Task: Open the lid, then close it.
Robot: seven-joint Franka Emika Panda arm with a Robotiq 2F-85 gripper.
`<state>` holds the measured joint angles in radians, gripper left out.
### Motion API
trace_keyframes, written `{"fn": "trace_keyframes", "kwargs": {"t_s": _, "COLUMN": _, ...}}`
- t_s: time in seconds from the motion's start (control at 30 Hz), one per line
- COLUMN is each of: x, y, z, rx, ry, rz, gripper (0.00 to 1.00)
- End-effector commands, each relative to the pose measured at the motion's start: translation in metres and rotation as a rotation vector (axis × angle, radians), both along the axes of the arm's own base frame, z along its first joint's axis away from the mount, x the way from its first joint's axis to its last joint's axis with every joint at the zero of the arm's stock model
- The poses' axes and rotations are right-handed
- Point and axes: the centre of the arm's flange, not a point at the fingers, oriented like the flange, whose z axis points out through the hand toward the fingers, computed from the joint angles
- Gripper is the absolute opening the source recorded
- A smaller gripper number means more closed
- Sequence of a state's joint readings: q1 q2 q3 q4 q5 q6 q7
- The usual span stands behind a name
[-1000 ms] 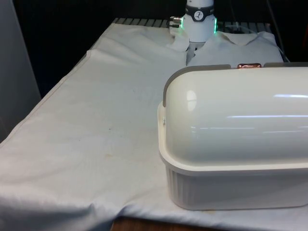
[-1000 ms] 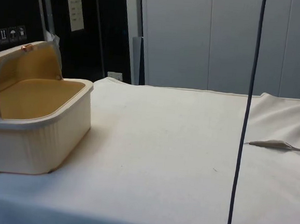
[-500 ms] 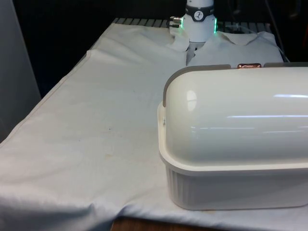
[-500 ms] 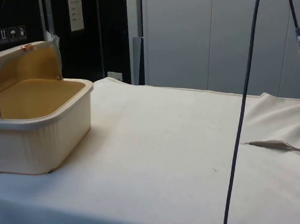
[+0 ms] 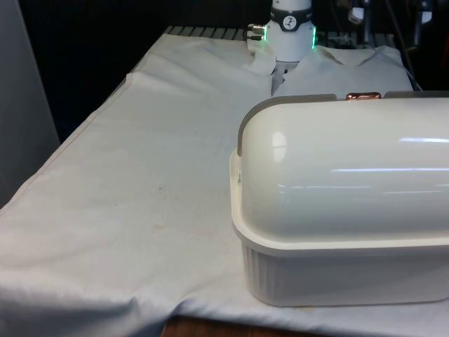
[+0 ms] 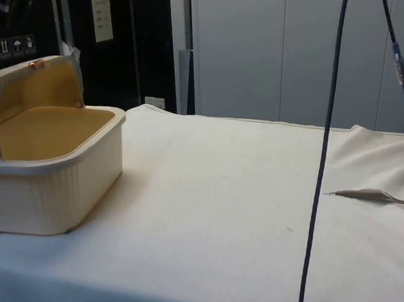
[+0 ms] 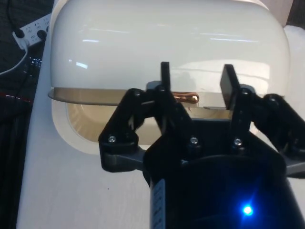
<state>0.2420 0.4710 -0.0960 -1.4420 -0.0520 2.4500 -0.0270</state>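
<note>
Bread box [image 5: 344,239]: a cream plastic box with ribbed walls; it stands on the white cloth [image 5: 140,189] at the near end of the table, on the front view's right, with its rounded back turned to that camera.
Lid [image 7: 167,43]: a glossy cream roll-top, rolled up and back over the box; the mouth is open, and the side view shows the yellowish inside [image 6: 50,128] of the box.
Handle [image 7: 183,98]: a small copper-coloured bar on the lid's grey front edge; in the front view it shows at the top of the lid [image 5: 363,95], and in the side view at the lid's raised edge [image 6: 35,63].
Gripper [image 7: 196,78]: black, raised above the open mouth of the box, with its fingers spread wide apart and nothing between them. The handle lies beyond one finger [image 7: 165,76], apart from both fingers.
Cable [image 6: 321,160]: a dark cable hangs straight down in front of the side camera.
Writing: a pale sheet [image 6: 102,16] is stuck on the dark cabinet and a row of small white packing symbols [image 6: 11,46] sits lower down; no words can be read on either. No brand shows on the box.
</note>
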Motion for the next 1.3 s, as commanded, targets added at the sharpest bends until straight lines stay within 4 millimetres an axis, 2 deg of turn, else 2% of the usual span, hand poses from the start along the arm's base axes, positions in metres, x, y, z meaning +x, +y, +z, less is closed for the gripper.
{"fn": "trace_keyframes", "kwargs": {"t_s": 0.0, "x": 0.0, "y": 0.0, "z": 0.0, "rx": -0.004, "ry": -0.004, "rz": -0.006, "gripper": 0.55}}
{"fn": "trace_keyframes", "kwargs": {"t_s": 0.07, "x": 0.0, "y": 0.0, "z": -0.001, "rx": -0.004, "ry": -0.003, "rz": -0.007, "gripper": 0.45}}
{"fn": "trace_keyframes", "kwargs": {"t_s": 0.1, "x": 0.0, "y": 0.0, "z": -0.001, "rx": -0.003, "ry": -0.004, "rz": -0.007, "gripper": 0.35}}
{"fn": "trace_keyframes", "kwargs": {"t_s": 0.23, "x": 0.0, "y": 0.001, "z": -0.001, "rx": -0.003, "ry": -0.004, "rz": -0.007, "gripper": 0.16}}
{"fn": "trace_keyframes", "kwargs": {"t_s": 0.27, "x": 0.0, "y": 0.0, "z": -0.001, "rx": 0.001, "ry": 0.001, "rz": -0.002, "gripper": 0.09}}
{"fn": "trace_keyframes", "kwargs": {"t_s": 0.3, "x": 0.0, "y": 0.001, "z": -0.003, "rx": -0.002, "ry": -0.002, "rz": -0.006, "gripper": 0.09}}
{"fn": "trace_keyframes", "kwargs": {"t_s": 0.37, "x": 0.001, "y": 0.002, "z": -0.011, "rx": 0.002, "ry": 0.01, "rz": -0.006, "gripper": 0.0}}
{"fn": "trace_keyframes", "kwargs": {"t_s": 0.5, "x": 0.002, "y": 0.004, "z": -0.021, "rx": 0.01, "ry": 0.025, "rz": -0.005, "gripper": 0.0}}
{"fn": "trace_keyframes", "kwargs": {"t_s": 0.53, "x": 0.002, "y": 0.004, "z": -0.018, "rx": 0.002, "ry": 0.026, "rz": -0.004, "gripper": 0.0}}
{"fn": "trace_keyframes", "kwargs": {"t_s": 0.63, "x": 0.004, "y": 0.005, "z": -0.031, "rx": 0.017, "ry": 0.042, "rz": -0.006, "gripper": 0.0}}
{"fn": "trace_keyframes", "kwargs": {"t_s": 0.9, "x": 0.006, "y": 0.006, "z": -0.048, "rx": 0.023, "ry": 0.067, "rz": -0.01, "gripper": 0.0}}
{"fn": "trace_keyframes", "kwargs": {"t_s": 1.27, "x": 0.003, "y": 0.007, "z": -0.053, "rx": 0.018, "ry": 0.075, "rz": -0.01, "gripper": 0.0}}
